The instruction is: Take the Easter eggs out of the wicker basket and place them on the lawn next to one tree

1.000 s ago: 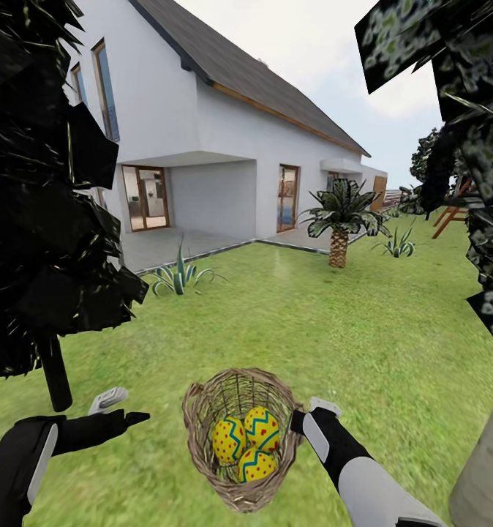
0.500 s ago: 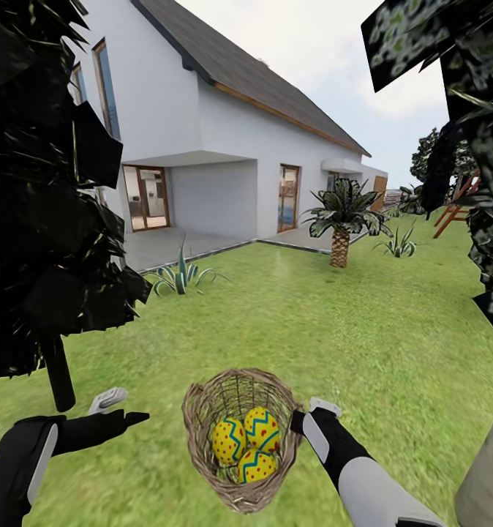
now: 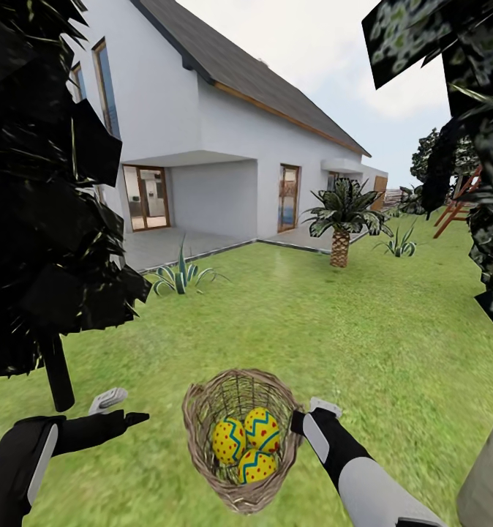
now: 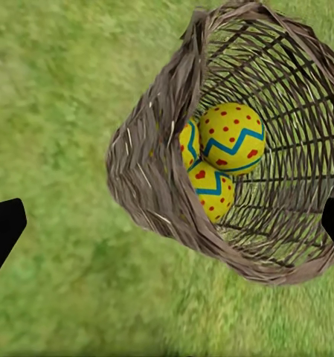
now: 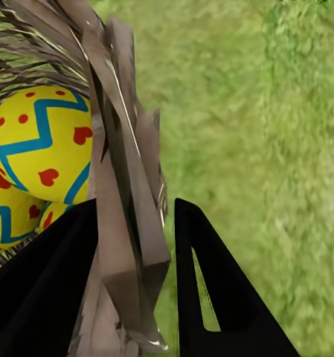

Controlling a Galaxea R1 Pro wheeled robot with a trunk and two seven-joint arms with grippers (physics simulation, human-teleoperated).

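Observation:
The wicker basket (image 3: 241, 439) is tilted, its mouth turned up toward the head camera. Three yellow Easter eggs (image 3: 248, 445) with red dots and blue zigzags lie inside it. My right gripper (image 3: 305, 419) is shut on the basket's rim at its right side. In the right wrist view the rim (image 5: 126, 171) sits between the two black fingers (image 5: 211, 290), with an egg (image 5: 40, 149) just beyond. My left gripper (image 3: 122, 410) is open, a little left of the basket and apart from it. Its wrist view looks at the basket wall (image 4: 148, 171) and the eggs (image 4: 232, 137).
A pale grey tree trunk (image 3: 488, 483) rises at the near right, its speckled foliage (image 3: 480, 80) overhead. A black-trunked dark tree (image 3: 56, 373) stands at the near left. Open lawn (image 3: 334, 322) stretches ahead to a palm (image 3: 339, 241), spiky shrubs (image 3: 179, 277) and the white house (image 3: 224, 139).
The whole picture has shifted slightly, so the camera has moved. Both arms and the basket with its eggs keep the same pose in the view.

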